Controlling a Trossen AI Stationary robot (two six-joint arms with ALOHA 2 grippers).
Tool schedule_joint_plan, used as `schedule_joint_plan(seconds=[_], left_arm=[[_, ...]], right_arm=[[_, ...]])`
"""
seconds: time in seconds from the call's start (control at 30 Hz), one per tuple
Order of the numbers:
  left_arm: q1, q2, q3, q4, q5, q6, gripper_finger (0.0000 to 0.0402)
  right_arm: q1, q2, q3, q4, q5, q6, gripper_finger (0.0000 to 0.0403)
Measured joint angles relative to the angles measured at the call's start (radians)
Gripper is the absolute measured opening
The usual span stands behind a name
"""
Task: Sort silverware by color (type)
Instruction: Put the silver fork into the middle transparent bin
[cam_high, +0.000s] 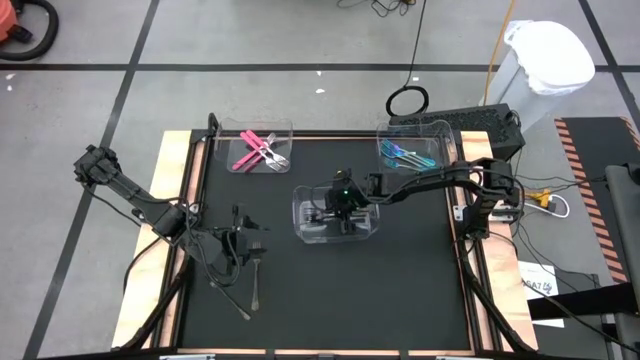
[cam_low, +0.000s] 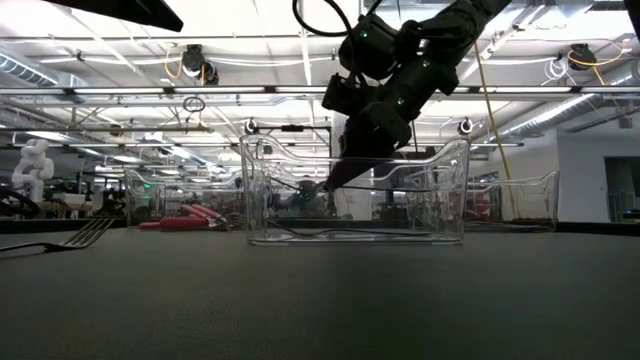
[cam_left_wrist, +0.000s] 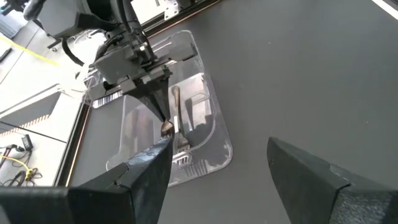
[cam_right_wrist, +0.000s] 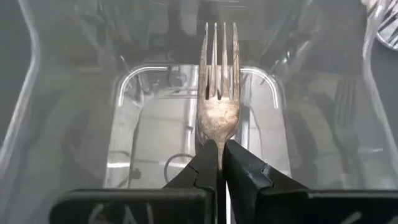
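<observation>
My right gripper (cam_high: 325, 213) hangs over the middle clear bin (cam_high: 368, 232), shut on a plain grey fork (cam_right_wrist: 217, 81) whose tines reach down inside the bin's walls (cam_low: 308, 186). More grey silverware (cam_low: 350, 232) lies on that bin's floor. Pink-handled forks (cam_high: 258, 150) lie in the far-left bin, and blue-teal pieces (cam_high: 405, 155) in the far-right bin. My left gripper (cam_high: 243, 243) stands open above the table's near left. Near it, two grey pieces (cam_high: 255, 282) rest flat on the mat. My right gripper pinches the grey fork's neck (cam_right_wrist: 217, 138), just below the head, between its two fingers. The fingers slant down from the table's right and lie along the fork. The tines stick out past the fingertips and the handle is hidden behind the gripper. The fork hangs clear of the bin's floor.
The black mat (cam_high: 400, 290) is bare across its near right. A wooden rim (cam_high: 470, 270) frames the table. A dark box (cam_high: 480, 125) and cables sit beyond the far-right corner, next to a white bin (cam_high: 548, 60).
</observation>
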Motion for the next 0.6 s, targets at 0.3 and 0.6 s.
schedule_joint_plan(seconds=[0.3,0.6], left_arm=[[0.000,0.000,0.000,0.000,0.000,0.001,0.0262],[0.000,0.000,0.000,0.003,-0.005,0.002,0.0262]], right_arm=[[0.001,0.001,-0.001,0.022,-0.004,0.000,0.0016],[-0.006,0.084,0.000,0.077,-0.003,-0.015,0.0016]])
